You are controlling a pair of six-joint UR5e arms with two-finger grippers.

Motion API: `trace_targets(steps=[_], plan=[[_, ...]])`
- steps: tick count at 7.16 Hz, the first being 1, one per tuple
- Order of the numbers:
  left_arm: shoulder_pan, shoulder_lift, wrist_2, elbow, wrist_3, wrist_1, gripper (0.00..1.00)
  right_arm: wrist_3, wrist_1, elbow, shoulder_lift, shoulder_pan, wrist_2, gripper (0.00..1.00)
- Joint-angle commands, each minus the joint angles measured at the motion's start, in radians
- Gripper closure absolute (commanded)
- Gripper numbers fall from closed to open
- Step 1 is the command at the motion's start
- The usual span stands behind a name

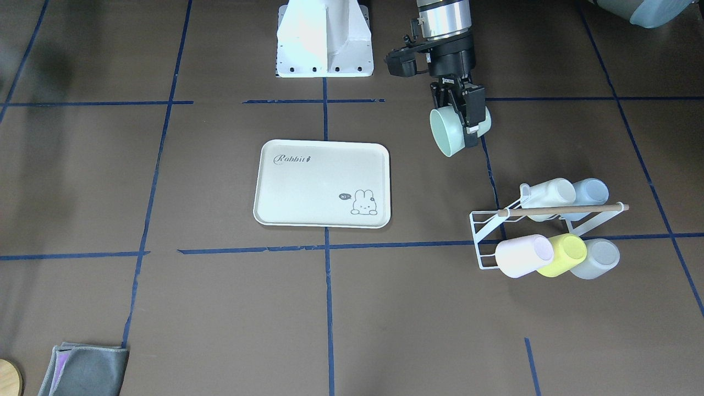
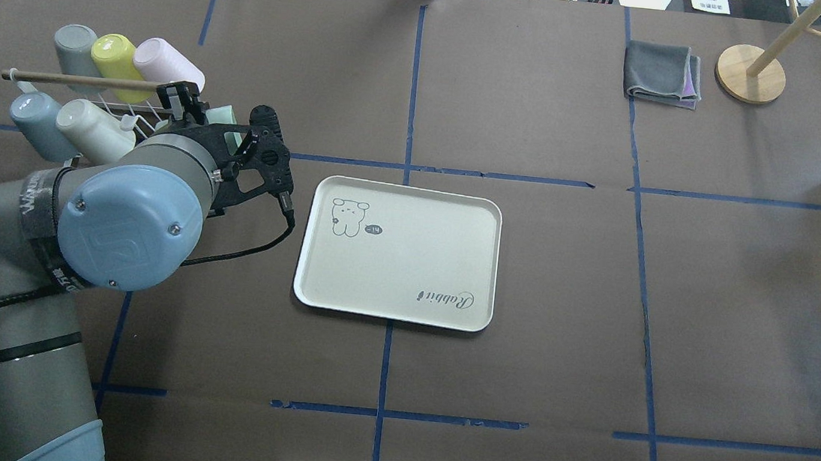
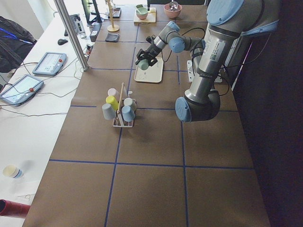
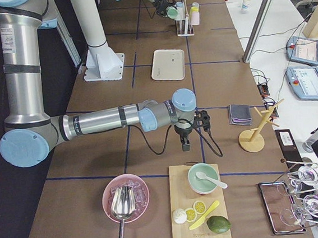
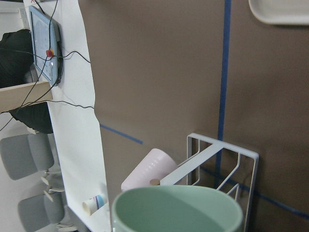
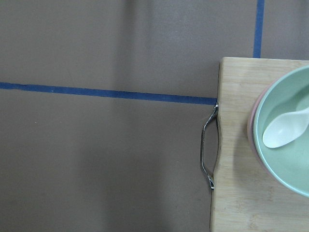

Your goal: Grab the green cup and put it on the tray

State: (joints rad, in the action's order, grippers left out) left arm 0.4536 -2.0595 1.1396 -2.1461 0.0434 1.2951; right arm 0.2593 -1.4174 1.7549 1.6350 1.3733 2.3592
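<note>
Transport step: gripped cup (image 1: 448, 133) sideways in left pincer (image 1: 468, 124), hung near rack (image 1: 484, 237), apart from tray (image 1: 319, 187); likely needed next a swing over tray, uprighting, lowering, then release.

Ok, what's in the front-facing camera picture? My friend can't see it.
The left end effector holds the green cup tipped sideways above the table, apart from the cream bunny tray. A white wire rack nearby carries five more cups.
</note>
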Motion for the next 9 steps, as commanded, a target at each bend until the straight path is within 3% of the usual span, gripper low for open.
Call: trace_targets(steps=[1,3,7,9], plan=[[-0.027,0.005,0.014,0.081,0.187,0.244,0.58,0.000,-0.002,0.000,0.000,0.003,0.000,0.00],[-0.055,0.007,0.008,0.202,0.336,0.500,0.59,-0.002,-0.002,0.000,0.000,0.010,0.000,0.00],[-0.087,0.016,0.005,0.259,0.571,0.724,0.64,-0.002,-0.003,-0.001,0.000,0.017,0.000,0.00],[-0.087,0.018,0.005,0.407,0.595,1.045,0.65,-0.002,-0.005,0.000,0.000,0.018,0.000,0.00]])
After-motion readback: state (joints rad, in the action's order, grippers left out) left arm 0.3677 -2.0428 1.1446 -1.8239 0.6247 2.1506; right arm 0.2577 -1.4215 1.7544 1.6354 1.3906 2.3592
